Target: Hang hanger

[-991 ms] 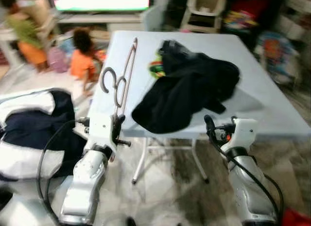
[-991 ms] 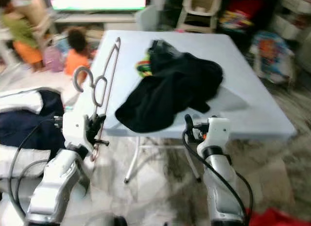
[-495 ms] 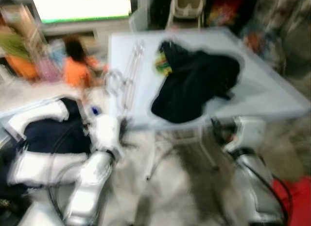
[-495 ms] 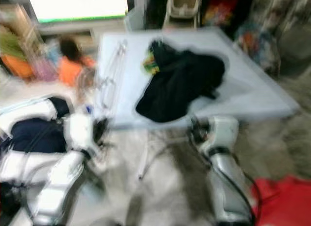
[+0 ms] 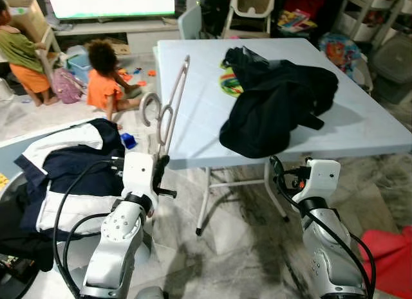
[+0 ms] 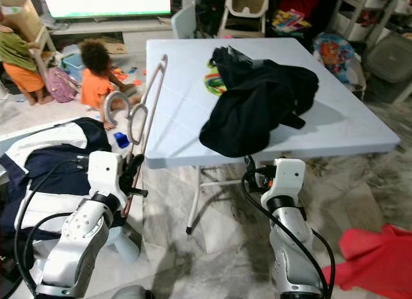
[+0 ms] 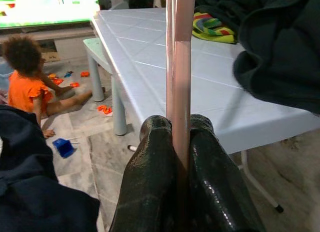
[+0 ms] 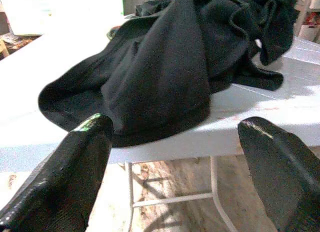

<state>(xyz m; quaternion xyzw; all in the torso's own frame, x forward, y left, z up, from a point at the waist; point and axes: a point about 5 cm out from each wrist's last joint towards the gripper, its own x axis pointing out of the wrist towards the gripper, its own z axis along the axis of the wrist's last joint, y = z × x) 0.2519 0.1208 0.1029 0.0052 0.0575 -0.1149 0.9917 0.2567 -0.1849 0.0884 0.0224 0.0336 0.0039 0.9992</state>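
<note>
While the hanger is carried upright, it should be kept vertical and clear of the table edge.

At lower left of the left eye view, the left gripper (image 7: 181, 142) is clamped on the pink hanger (image 5: 171, 103), whose bar rises toward frame centre beside the pale table's (image 5: 380, 135) left edge, its hooks (image 5: 152, 106) pointing toward the children on the floor. The right gripper (image 8: 175, 157) stands spread wide and empty at lower right, facing the black garment (image 5: 277, 99) heaped on the table. No rail is visible, so I judge the carrying grip should be kept firm, low on the bar, without swinging the hooks.
</note>
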